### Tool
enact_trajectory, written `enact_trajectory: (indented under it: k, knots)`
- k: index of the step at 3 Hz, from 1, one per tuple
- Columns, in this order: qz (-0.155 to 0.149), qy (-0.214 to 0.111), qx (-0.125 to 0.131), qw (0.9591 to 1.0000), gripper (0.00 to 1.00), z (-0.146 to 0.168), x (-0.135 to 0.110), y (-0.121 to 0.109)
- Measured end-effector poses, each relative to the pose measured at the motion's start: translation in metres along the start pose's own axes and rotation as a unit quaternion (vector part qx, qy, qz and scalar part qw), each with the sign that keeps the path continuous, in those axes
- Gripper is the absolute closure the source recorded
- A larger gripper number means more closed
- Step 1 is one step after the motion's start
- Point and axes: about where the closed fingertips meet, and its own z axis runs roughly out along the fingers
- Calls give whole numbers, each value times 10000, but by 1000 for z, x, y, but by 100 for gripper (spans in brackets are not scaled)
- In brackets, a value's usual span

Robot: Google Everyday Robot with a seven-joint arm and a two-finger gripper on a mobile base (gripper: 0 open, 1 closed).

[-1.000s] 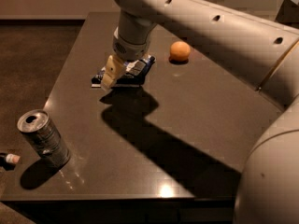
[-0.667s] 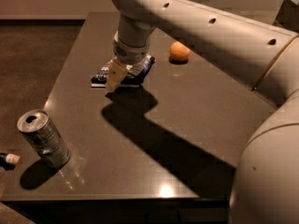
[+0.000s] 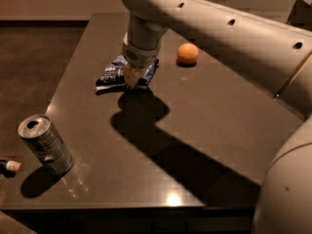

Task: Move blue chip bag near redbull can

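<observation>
The blue chip bag (image 3: pixel 113 74) lies buckled between my closing fingers on the dark table (image 3: pixel 195 126), left of centre toward the far side, dark blue with white panels. My gripper (image 3: pixel 132 77) points down over the bag's right half and covers part of it. The redbull can (image 3: pixel 45 144), slim and silver with a dark top opening, stands tilted at the table's near left corner, well apart from the bag.
A small orange ball (image 3: pixel 187 53) sits on the table to the right of the bag, behind my arm. My large pale arm (image 3: pixel 229 38) crosses the upper right. A small object (image 3: pixel 9 166) lies on the floor beyond the left table edge.
My gripper has shifted a little to the right over the bag and sits lower on it. The bag, can and ball stay in place.
</observation>
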Motion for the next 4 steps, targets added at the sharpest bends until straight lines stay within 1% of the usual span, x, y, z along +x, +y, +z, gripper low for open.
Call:
enact_trajectory:
  k: [1,2,3,4]
  knots:
    - [-334,-185,-201,9991,96,-20,7,2]
    - [-942,-389,-574,9931,100,-35,22,13]
    - [-1650,-607,-862,9806,100,-48,42,31]
    - [-2563,-876,-1028,9571,100,-59,54,73]
